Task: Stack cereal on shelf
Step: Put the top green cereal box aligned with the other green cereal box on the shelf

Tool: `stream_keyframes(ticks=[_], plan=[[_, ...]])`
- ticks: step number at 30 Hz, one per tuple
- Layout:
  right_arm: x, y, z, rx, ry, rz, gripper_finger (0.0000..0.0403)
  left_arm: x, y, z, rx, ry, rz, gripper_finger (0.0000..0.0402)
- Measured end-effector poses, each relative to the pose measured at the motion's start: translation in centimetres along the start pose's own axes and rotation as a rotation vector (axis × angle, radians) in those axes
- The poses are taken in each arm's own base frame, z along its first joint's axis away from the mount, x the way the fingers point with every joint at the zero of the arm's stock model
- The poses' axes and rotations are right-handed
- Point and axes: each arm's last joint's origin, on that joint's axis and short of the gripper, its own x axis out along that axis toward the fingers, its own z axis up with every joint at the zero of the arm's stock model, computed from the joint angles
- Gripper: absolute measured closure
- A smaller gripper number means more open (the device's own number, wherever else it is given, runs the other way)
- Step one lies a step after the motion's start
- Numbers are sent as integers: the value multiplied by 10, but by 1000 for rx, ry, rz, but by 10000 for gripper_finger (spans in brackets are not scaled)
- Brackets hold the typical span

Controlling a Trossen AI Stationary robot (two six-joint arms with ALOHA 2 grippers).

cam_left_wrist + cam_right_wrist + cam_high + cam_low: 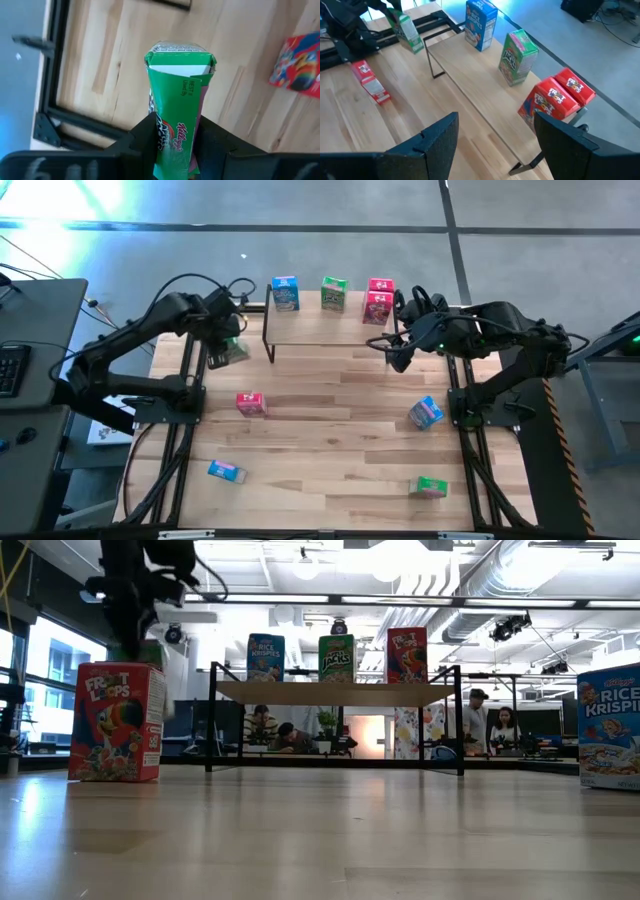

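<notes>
- Cereal boxes on the shelf (330, 330), upper centre of the high view: a blue box (285, 293), a green box (334, 292) and two pink-red boxes (378, 300), one behind the other, on the plank top.
- Left gripper (228, 345): upper left of the high view, just left of the shelf; fingers (142, 142) closed on a held green box (176, 107) (its top flap points away from the wrist camera).
- Right gripper (396, 358): upper right of the high view, beside the shelf's right end; fingers (442, 137) spread apart, holding and touching nothing.
- Loose boxes on the tabletop (330, 480): a pink-red box (250, 403) left of centre, a blue box (226, 471) lower left, a tilted blue box (425, 413) right of centre, a green box (430, 487) lower right.
</notes>
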Motion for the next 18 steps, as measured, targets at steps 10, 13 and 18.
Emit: stream_keyframes(ticks=[10, 13, 18], plan=[[0, 0, 0, 0, 4, 9, 150, -40, -15, 18, 45, -202, 33, 302], [0, 1, 0, 0, 9, 19, 150, -57, -18, 22, 69, -266, 43, 302], [0, 1, -1, -2, 19, 38, 150, -85, -23, 29, 108, -408, 60, 302]])
